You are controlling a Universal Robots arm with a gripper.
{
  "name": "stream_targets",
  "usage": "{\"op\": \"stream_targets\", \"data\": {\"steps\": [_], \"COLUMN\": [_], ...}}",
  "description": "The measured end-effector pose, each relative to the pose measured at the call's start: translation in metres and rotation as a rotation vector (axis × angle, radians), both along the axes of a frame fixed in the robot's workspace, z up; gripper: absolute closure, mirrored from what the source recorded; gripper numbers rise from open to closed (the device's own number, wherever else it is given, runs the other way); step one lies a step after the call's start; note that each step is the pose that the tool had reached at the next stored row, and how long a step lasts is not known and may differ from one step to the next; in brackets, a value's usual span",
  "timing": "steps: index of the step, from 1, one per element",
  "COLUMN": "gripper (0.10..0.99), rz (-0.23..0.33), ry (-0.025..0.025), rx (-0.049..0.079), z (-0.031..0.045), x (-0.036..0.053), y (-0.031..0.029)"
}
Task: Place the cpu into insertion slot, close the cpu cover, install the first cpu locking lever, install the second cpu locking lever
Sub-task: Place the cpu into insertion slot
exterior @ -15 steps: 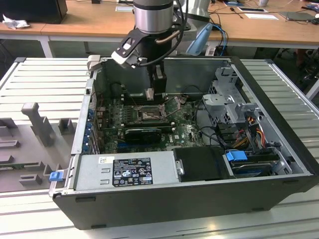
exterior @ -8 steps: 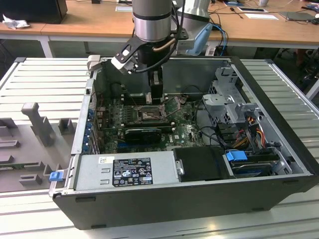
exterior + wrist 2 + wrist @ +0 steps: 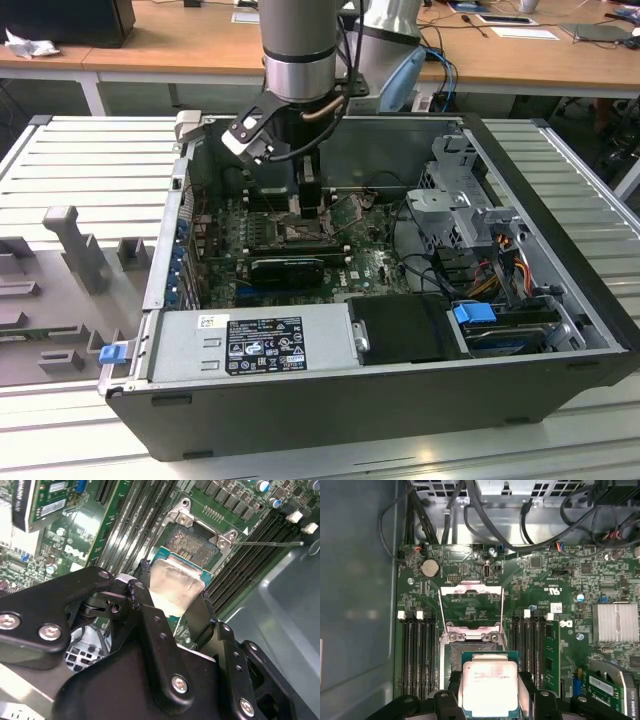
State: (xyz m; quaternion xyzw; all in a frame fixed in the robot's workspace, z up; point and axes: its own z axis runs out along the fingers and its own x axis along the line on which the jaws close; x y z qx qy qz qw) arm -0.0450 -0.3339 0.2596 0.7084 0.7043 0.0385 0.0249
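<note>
A slatted metal table (image 3: 90,160) carries an open computer case (image 3: 300,420), its power supply (image 3: 200,350) along the near wall. Farther in, the arm (image 3: 298,50) hangs vertically over the motherboard (image 3: 370,265). Its gripper (image 3: 305,215) clamps the cpu (image 3: 490,687) by two edges, just above the insertion slot (image 3: 472,652), whose cpu cover (image 3: 470,587) stands flipped open.

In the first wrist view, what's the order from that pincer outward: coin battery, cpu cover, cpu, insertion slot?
1. cpu, gripped in the pincer.
2. insertion slot, just beyond.
3. cpu cover, standing open past it.
4. coin battery, farthest, beyond the cover.
</note>
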Motion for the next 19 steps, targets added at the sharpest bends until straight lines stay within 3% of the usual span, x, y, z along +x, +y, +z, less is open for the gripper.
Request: {"op": "stream_targets", "data": {"steps": [5, 14, 19], "gripper": [0.561, 0.561, 0.561], "rz": [0.0, 0.001, -0.003], "ry": [0.0, 0.0, 0.0017], "rx": [-0.001, -0.001, -0.001], "z": [-0.0134, -0.0335, -0.0452], "x": [-0.0017, -0.0047, -0.0049], "y": [0.0013, 0.0118, 0.0134]}}
